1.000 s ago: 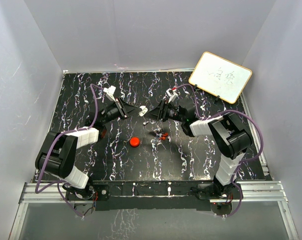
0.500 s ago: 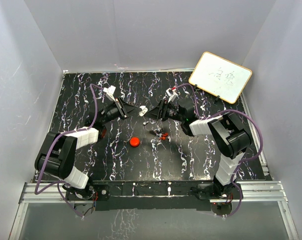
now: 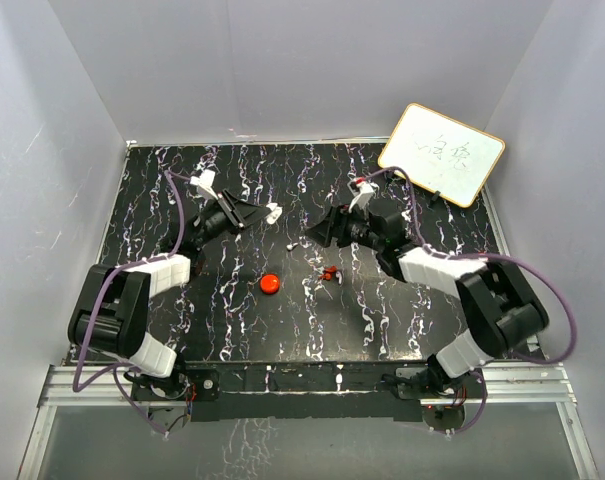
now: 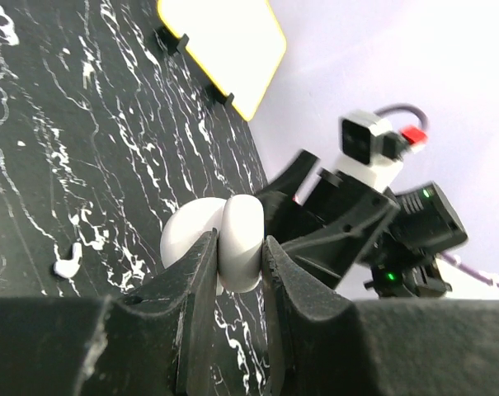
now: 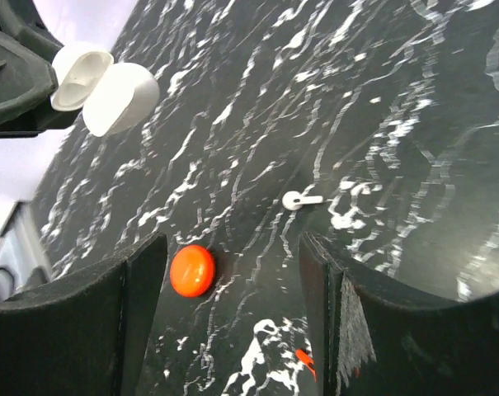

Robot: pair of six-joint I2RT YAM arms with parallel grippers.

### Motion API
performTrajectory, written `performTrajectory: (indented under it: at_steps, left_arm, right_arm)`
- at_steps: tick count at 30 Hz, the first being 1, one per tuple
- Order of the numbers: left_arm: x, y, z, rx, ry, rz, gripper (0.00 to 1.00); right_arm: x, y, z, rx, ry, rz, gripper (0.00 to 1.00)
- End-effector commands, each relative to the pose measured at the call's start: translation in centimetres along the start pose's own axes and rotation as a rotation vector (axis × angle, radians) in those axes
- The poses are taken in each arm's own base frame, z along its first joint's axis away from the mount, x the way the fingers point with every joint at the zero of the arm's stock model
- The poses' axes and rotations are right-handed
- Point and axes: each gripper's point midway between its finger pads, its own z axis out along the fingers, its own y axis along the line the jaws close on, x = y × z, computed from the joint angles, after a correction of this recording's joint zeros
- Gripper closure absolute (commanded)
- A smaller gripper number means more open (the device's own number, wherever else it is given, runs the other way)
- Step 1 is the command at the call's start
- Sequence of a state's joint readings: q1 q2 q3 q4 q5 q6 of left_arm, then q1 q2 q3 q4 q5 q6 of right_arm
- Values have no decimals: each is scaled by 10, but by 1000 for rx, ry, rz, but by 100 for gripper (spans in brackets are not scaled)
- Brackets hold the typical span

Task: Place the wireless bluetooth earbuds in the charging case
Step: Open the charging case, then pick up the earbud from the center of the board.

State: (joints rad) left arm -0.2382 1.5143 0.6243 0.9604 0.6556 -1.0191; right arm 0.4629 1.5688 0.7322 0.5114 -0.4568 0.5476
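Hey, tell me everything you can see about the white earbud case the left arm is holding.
The charging case is a small, rounded, glossy white plastic clamshell. It is hinged open, its two halves splayed so one hollow shell faces the right wrist camera; whether a bud sits inside cannot be told. The fingers of the left gripper pinch one half from both sides, holding it above the black marbled table. Nothing else touches it.

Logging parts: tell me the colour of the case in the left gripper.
White. The charging case, clamped in the left gripper, shows best in the left wrist view.
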Motion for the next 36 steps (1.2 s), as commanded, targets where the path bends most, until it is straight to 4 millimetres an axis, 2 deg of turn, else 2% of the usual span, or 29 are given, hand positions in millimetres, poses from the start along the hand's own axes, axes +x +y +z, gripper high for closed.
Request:
performTrajectory:
  at_steps: [1, 4, 6, 10, 14, 20, 25, 29, 33, 35, 36]
  left_arm:
    - [-11, 1, -5, 30, -52, -65, 100]
    - [-7, 5, -6, 50, -46, -92, 100]
    - [-4, 6, -6, 74, -39, -125, 100]
    - [-3, 5, -9, 139, -38, -178, 100]
    - [-1, 8, -8, 150, -20, -181, 100]
    - [-1, 17, -6, 75, 1, -130, 100]
    - [-5, 22, -11, 16, -7, -113, 100]
    - [-6, 18, -20, 13, -21, -102, 100]
    - [-5, 23, -27, -5, -18, -117, 100]
    - [-7, 23, -28, -7, -21, -120, 100]
    - [-7, 24, -29, -6, -22, -121, 100]
  right_arm:
    - [-33, -17, -33, 239, -147, -188, 37]
    - [-50, -34, -52, 404, -216, -259, 29]
    - [-52, -38, -51, 428, -189, -304, 27]
    - [-33, -41, -35, 393, -23, -337, 30]
    - [-26, -39, -29, 361, 15, -366, 37]
    - [-16, -42, -19, 328, 106, -428, 39]
    - [-8, -46, 0, 331, 173, -498, 34]
    - [9, -44, 15, 282, 233, -534, 34]
    - [22, -43, 30, 263, 281, -609, 34]
    - [23, -45, 35, 277, 296, -649, 34]
    - [30, -52, 38, 291, 326, -661, 34]
